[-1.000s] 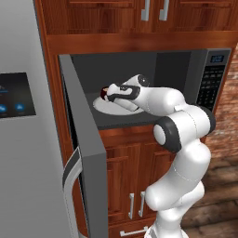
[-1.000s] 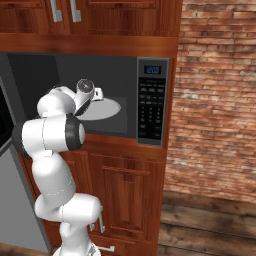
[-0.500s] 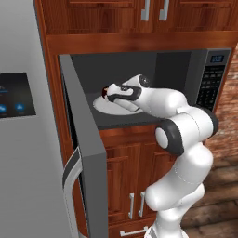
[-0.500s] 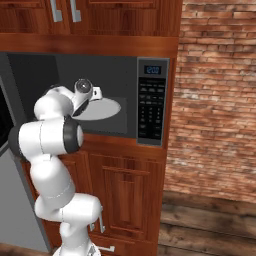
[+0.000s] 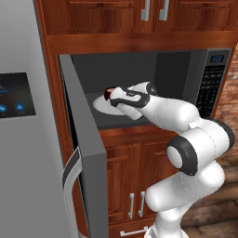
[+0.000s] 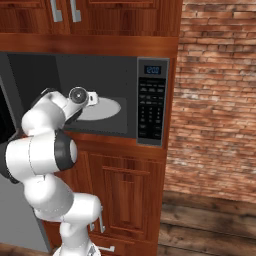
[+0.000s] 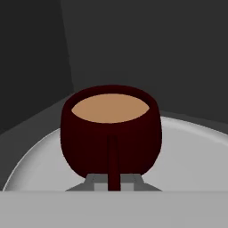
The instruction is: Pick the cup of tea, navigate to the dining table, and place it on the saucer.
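Kitchen wall of reddish wood cabinets (image 5: 135,186), brick wall (image 6: 220,95) to right, grey fridge (image 5: 23,139) to left. Built-in microwave (image 6: 150,100) stood with door (image 5: 83,158) swung open. White arm reached into cavity. Cup of tea (image 7: 111,131) was held just over round white turntable (image 7: 196,151), toward its left edge in left base view, light brown liquid level, handle facing hand. Gripper (image 7: 113,180) was closed, fingertips (image 7: 93,181) pinched on cup's handle at its base.
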